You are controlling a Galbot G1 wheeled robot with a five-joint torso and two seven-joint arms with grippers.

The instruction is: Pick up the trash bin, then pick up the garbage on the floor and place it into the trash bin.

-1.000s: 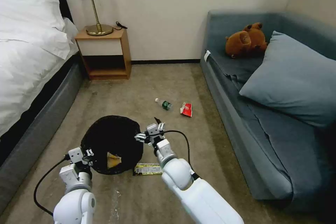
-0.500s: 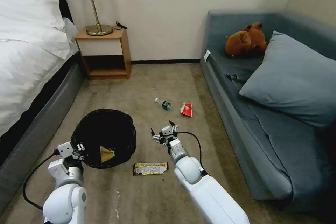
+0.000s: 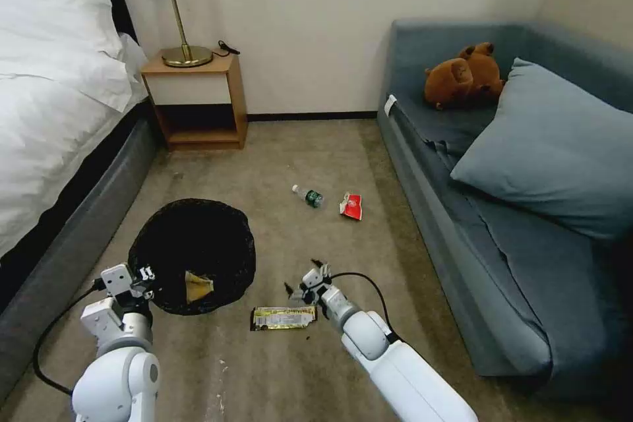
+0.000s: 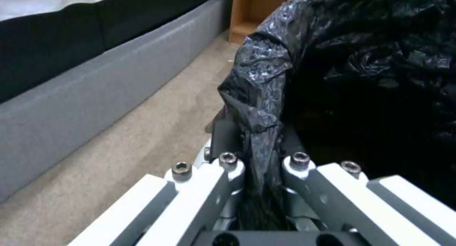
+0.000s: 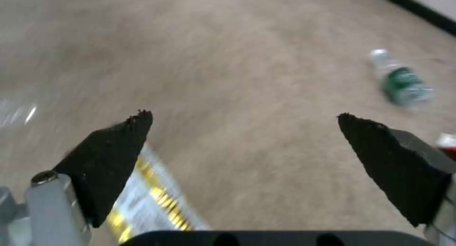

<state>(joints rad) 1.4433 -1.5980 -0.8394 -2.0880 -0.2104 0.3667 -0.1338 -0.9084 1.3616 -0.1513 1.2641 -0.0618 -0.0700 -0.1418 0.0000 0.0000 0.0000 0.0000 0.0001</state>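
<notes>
Yellow-and-black foil wrapper (image 3: 284,317), lower centre, lies flat on carpet (image 3: 277,376): light, slippery, best pinched at its edge. Right gripper (image 3: 304,280) hovers above it, fingers spread. Left gripper (image 3: 135,277) fingers clamp trash bin (image 3: 191,254) liner rim.

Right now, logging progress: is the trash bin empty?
Not empty: the trash bin, gripped by the left tool, holds a tan paper piece.
</notes>
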